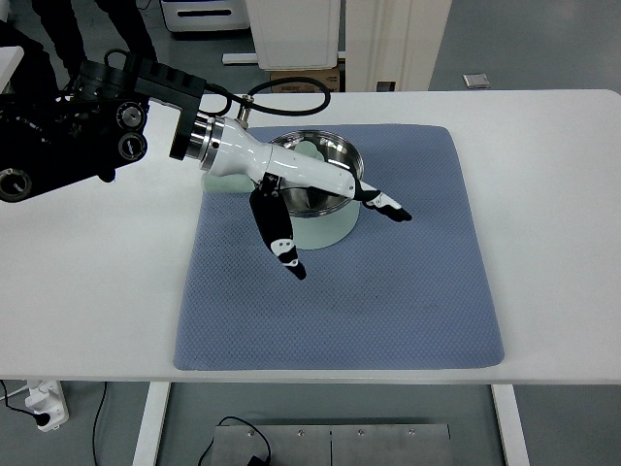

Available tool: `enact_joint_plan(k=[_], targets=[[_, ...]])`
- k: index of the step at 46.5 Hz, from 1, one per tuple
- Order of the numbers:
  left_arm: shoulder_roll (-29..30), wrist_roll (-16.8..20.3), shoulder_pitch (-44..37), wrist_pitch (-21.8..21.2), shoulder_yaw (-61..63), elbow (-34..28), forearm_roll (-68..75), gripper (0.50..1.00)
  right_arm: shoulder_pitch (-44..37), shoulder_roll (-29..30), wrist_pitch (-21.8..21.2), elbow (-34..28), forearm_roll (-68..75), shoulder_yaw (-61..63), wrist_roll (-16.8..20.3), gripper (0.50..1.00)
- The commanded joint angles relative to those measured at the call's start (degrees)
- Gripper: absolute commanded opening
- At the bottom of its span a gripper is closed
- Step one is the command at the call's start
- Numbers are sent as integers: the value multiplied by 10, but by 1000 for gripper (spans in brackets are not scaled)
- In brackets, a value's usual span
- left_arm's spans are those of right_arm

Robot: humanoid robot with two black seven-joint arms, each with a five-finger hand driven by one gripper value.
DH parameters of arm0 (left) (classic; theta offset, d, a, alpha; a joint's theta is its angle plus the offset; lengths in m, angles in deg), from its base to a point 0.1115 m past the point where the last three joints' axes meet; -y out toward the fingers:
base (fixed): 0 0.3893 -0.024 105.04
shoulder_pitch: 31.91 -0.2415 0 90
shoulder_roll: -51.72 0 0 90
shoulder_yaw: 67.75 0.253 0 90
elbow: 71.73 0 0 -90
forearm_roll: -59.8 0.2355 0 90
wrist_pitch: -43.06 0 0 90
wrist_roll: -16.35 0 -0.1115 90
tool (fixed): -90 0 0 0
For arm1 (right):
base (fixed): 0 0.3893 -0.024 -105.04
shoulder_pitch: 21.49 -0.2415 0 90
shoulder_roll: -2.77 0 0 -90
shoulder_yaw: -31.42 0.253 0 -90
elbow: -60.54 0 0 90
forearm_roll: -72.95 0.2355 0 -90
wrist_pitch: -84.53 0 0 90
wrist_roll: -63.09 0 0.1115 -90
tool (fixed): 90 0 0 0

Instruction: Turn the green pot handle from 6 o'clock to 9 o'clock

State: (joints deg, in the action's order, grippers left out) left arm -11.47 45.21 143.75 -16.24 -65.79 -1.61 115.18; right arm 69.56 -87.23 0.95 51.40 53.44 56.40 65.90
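- green pot [325, 228] sitting on blue mat [408, 291] on white table [553, 194].
- left robot hand [310, 194] reaching over pot, fingers [281, 243] spreading apart, gripping nothing.

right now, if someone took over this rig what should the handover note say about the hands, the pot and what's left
Left hand: reaches in from the left over the green pot, fingers spread past its near side and right rim, holding nothing visible.
Right hand: out of view.
Pot: sits on the far middle part of the blue mat, on the white table, steel inside showing.
Handle: partly hidden under the hand, pointing to 9 o'clock.
Done: hand is at the pot; handle is at 9 o'clock.
Left: pull the hand clear.
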Motion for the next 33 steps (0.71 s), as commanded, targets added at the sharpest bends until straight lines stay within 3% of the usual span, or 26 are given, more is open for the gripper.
enact_joint_plan(k=[1, 12, 33], targets=[[-1, -2, -10, -21, -9, -35, -68, 1000, 0, 0, 0, 0, 0, 0, 0, 1000], [-9, -5, -31, -61, -10, -114, -259, 1000, 0, 0, 0, 0, 0, 1, 0, 1000], [-16, -54, -106, -135, -10, -237, -537, 1000, 0, 0, 0, 0, 0, 0, 0, 1000]])
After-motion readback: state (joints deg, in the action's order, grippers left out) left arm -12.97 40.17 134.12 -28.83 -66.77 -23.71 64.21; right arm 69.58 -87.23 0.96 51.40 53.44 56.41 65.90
